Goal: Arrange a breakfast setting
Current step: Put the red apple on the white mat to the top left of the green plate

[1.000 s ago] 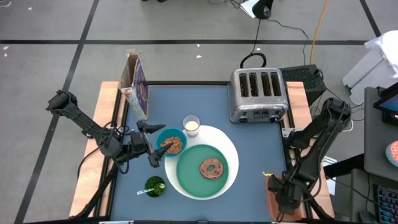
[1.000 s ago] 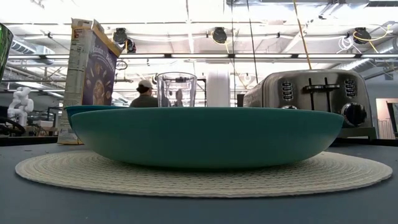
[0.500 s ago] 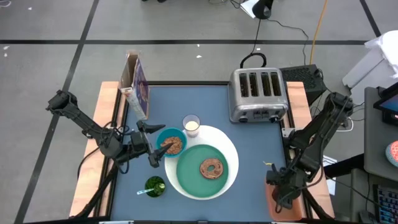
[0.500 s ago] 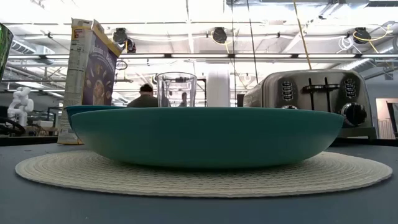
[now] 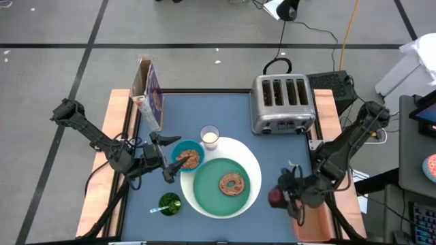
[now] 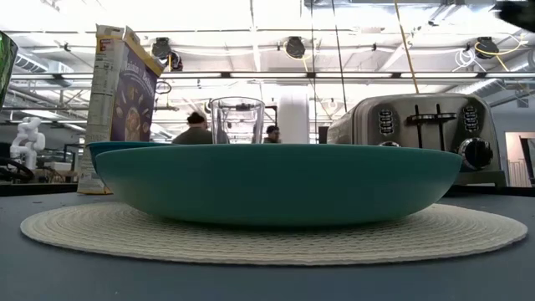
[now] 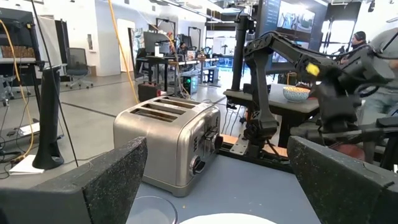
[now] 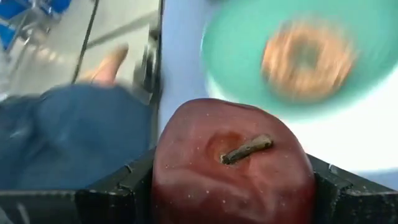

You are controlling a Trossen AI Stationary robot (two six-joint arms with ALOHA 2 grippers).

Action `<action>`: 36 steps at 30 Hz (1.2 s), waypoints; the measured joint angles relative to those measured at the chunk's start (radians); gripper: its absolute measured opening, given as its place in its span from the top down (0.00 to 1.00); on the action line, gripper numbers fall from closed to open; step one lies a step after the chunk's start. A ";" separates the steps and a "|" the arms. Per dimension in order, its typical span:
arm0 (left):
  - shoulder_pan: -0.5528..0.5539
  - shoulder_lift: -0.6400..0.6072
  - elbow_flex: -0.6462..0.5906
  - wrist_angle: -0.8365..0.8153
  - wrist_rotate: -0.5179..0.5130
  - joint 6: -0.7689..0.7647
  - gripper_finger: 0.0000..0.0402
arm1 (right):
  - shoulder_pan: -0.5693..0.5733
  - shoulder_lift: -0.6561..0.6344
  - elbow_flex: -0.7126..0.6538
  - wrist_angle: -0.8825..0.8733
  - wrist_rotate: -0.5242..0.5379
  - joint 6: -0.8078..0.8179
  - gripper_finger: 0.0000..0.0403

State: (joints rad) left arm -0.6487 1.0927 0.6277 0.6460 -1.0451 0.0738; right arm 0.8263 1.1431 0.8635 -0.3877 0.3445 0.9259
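Right gripper clamps the red apple above the table's near-right area, just right of the white placemat w/ teal plate & bagel. Left gripper, fingers spread wide, sits beside the cereal-filled teal bowl, holding nothing.

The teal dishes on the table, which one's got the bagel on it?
The teal plate, the big one on the white placemat, holds the bagel. The small teal bowl beside it holds cereal instead.
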 joint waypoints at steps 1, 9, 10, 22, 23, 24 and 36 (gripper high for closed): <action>0.000 0.000 0.000 0.000 0.000 0.000 0.02 | -0.014 0.000 0.000 0.028 0.051 -0.072 0.39; 0.000 0.000 0.000 0.000 0.000 0.000 0.02 | -0.151 0.006 0.000 0.301 0.259 -0.614 0.39; 0.000 0.000 0.000 -0.001 0.000 0.000 0.02 | -0.171 0.012 0.000 0.340 0.259 -0.673 0.39; 0.000 0.000 0.000 -0.045 0.000 0.001 0.02 | -0.405 0.160 -0.165 0.978 0.257 -1.077 0.39; 0.000 0.000 0.000 -0.045 0.000 0.001 0.02 | -0.425 0.165 -0.188 1.023 0.257 -1.079 0.39; 0.000 0.000 0.000 -0.045 0.000 0.000 0.02 | -0.446 0.169 -0.211 1.059 0.256 -1.078 0.39; 0.000 0.000 0.000 -0.046 0.000 0.000 0.02 | -0.590 0.169 -0.394 1.117 0.253 -0.914 0.39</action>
State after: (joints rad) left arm -0.6487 1.0927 0.6277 0.5999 -1.0451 0.0738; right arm 0.2367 1.3125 0.4693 0.7290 0.5976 0.0117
